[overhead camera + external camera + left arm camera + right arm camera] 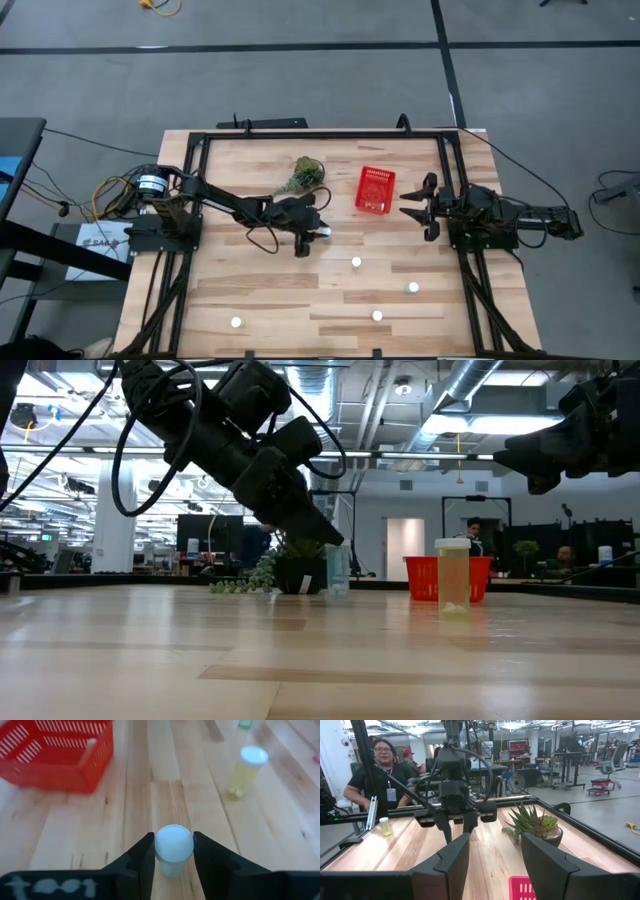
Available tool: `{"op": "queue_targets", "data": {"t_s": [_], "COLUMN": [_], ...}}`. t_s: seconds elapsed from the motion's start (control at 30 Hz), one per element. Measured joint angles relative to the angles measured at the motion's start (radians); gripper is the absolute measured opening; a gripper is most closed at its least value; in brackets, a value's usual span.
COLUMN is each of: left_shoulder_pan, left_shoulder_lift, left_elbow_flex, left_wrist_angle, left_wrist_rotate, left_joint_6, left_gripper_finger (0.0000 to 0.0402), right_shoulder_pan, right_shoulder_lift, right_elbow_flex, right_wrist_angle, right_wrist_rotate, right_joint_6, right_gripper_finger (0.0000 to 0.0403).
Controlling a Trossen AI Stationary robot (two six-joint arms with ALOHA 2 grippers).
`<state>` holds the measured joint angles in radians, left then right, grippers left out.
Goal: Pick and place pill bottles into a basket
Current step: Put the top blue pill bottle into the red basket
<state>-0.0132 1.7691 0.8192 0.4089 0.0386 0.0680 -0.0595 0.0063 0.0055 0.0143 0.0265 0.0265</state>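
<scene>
Pill bottles: one w/ white cap pinched btwn left gripper fingers at frame centre, four loose lower centre-right on table, basket upper centre holds one; right gripper idle, spread apart—task barely begun.

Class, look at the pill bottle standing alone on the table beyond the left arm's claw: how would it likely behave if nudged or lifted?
The lone pill bottle stands upright, tall and narrow, so a sideways nudge would probably tip it. Being round, it would likely roll across the smooth wooden table once down. It looks like small, thin plastic, so probably light; the left claw grips a similar bottle between two fingers.
</scene>
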Motion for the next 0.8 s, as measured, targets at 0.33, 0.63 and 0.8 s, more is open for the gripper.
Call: {"op": "queue_targets", "data": {"t_s": [0.33,0.63,0.8], "left_shoulder_pan": [0.02,0.094,0.161], "left_shoulder_lift": [0.0,-0.001,0.0], "left_elbow_flex": [0.103,0.217,0.253], "left_wrist_angle": [0.061,0.061,0.06], "left_wrist_rotate": [-0.062,-0.062,-0.025], "left_joint_6": [0.03,0.096,0.103], "left_gripper_finger": [0.0102,0.0108,0.0104], "right_shoulder_pan": [0.0,0.0,0.0], "right_shoulder_lift": [0.0,0.0,0.0], "right_elbow_flex": [0.0,0.0,0.0], "right_wrist_angle": [0.0,0.0,0.0], "right_wrist_rotate": [0.0,0.0,0.0], "right_joint_6": [0.0,0.0,0.0], "right_gripper_finger": [0.0173,0.0173,0.0173]}}
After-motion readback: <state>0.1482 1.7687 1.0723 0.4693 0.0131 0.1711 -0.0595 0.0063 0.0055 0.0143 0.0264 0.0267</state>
